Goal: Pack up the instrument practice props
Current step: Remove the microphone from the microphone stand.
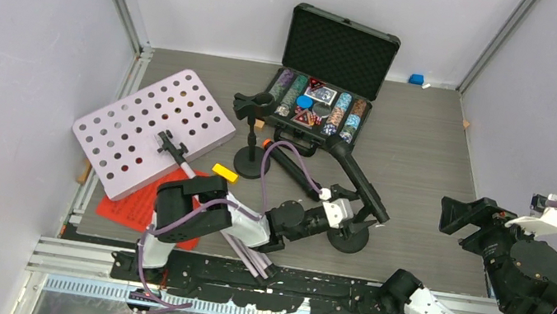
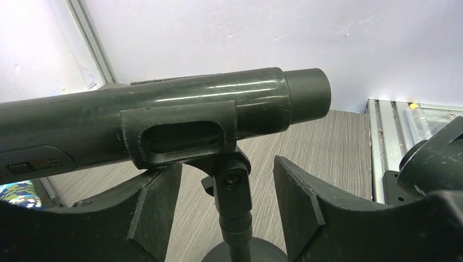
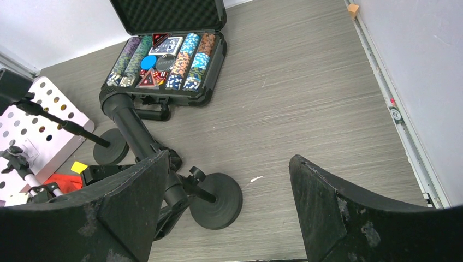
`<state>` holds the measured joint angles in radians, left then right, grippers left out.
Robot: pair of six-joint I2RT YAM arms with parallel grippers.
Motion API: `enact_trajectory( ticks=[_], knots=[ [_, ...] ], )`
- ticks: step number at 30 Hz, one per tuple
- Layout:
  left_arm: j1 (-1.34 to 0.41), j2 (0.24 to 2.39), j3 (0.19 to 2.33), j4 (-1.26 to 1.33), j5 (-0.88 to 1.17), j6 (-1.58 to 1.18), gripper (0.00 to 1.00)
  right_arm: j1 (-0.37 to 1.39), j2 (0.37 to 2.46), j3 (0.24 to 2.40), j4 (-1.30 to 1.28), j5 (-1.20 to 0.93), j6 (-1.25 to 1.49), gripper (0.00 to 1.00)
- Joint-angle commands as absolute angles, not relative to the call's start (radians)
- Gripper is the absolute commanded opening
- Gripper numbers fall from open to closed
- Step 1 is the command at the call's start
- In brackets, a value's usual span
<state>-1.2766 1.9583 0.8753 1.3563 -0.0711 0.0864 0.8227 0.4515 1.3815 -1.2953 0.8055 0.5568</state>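
Note:
A black microphone [image 2: 164,117] sits in the clip of its round-based pole [image 2: 236,215], right of the table's middle [image 1: 355,177]. My left gripper [image 2: 226,166] straddles that pole just under the clip, open, with a gap on each side; from above it is high up beside the stand [image 1: 346,210]. A second pole [image 1: 252,132] stands with an empty clip, and another black microphone [image 1: 295,174] lies beside it. The white hole-punched music rack [image 1: 150,129] lies at left over red pages [image 1: 135,211]. My right gripper [image 3: 228,159] hangs open and empty at right [image 1: 458,215].
An open black case of poker chips [image 1: 328,81] stands at the back. A yellow block [image 1: 225,171] lies by the rack, a blue one [image 1: 416,79] at the back wall. The rack's silver legs [image 1: 252,257] reach the near edge under my left arm.

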Motion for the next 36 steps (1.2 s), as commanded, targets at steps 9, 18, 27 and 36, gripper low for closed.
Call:
enact_trajectory(
  ticks=[9,18,27,36],
  knots=[
    [-1.285,1.995,0.945,1.431,-0.125,0.074,0.45,0.827,0.455,1.380,-1.265,0.801,0.572,0.85],
    [-1.285,2.012,0.935,1.430,-0.127,0.063,0.05,0.827,0.464,1.381,-1.265,0.803,0.566,0.85],
    [-1.285,2.020,0.908,1.431,-0.108,0.061,0.00,0.827,0.652,1.432,-1.273,0.648,0.511,0.89],
    [-1.285,2.040,0.888,1.431,-0.067,0.041,0.00,0.806,1.060,1.538,-1.263,0.531,0.385,0.99]
  ],
)
